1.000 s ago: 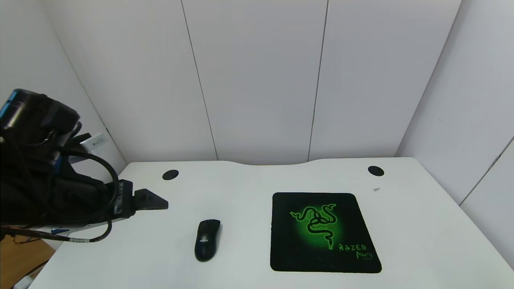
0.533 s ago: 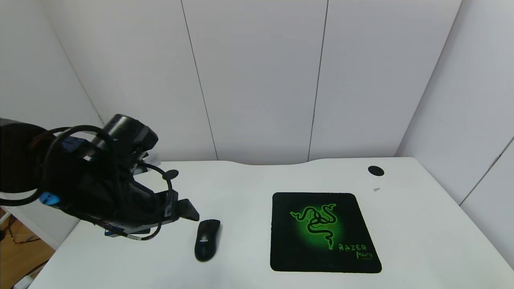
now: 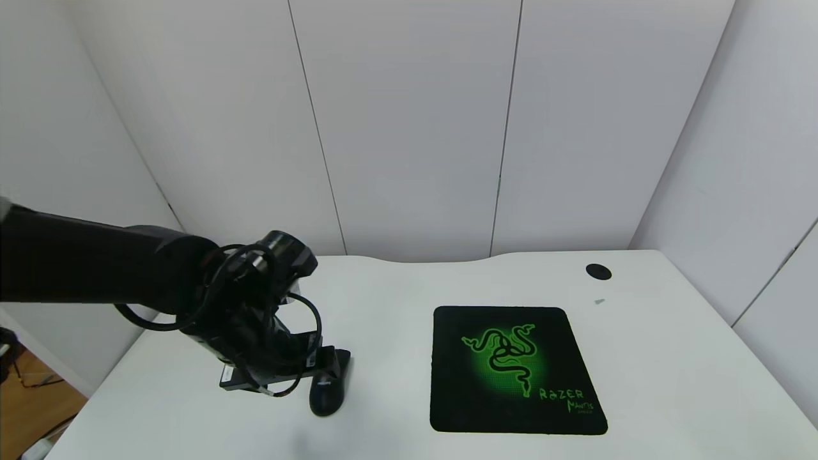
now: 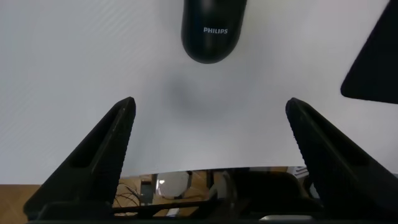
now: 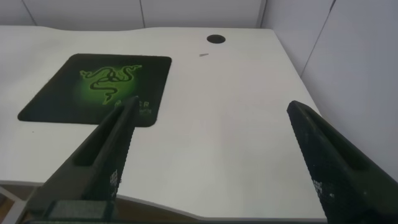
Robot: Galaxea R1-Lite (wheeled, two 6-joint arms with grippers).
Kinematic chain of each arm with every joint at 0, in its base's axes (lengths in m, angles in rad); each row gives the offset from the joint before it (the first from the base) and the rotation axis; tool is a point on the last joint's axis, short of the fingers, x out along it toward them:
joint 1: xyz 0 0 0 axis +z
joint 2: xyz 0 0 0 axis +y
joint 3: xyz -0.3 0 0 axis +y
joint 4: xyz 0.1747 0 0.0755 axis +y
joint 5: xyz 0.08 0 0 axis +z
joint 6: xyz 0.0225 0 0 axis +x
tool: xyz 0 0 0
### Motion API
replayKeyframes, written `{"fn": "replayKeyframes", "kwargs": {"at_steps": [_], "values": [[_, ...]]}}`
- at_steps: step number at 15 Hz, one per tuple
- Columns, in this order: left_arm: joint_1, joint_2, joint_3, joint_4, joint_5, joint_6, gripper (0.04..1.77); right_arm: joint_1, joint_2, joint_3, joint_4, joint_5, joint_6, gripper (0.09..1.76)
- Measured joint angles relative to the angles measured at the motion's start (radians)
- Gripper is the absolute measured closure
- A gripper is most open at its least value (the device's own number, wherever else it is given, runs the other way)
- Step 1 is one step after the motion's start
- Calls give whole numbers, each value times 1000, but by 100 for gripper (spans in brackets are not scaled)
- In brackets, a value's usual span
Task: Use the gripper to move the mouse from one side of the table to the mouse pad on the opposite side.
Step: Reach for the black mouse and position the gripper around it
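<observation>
The glossy black mouse lies on the white table, left of the middle and partly hidden by my left gripper. That gripper hangs over the table just short of the mouse's near end, touching nothing. In the left wrist view the mouse with white "PHILIPS" lettering lies just ahead of the left gripper, whose jaws are wide open and empty. The black mouse pad with the green snake logo lies right of the mouse. The right gripper is open and empty, parked near the table's front right edge, facing the pad.
A round black cable grommet sits at the table's rear right and also shows in the right wrist view. White wall panels close in the back and both sides. The black left arm and its cables reach in over the table's left edge.
My left arm has swung in from the left edge and come down. Its gripper went from well left of the mouse to just short of the mouse's near end. Mouse and pad have not moved.
</observation>
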Motion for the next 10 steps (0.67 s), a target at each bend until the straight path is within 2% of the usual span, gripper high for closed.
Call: {"fn": "replayKeyframes", "kwargs": {"at_steps": [4, 10], "values": [[1, 101, -10, -23, 22, 22, 9, 0, 0, 0, 0, 0, 0, 14], [13, 219, -44, -127, 28, 25, 9, 0, 0, 0, 0, 0, 0, 14]]}}
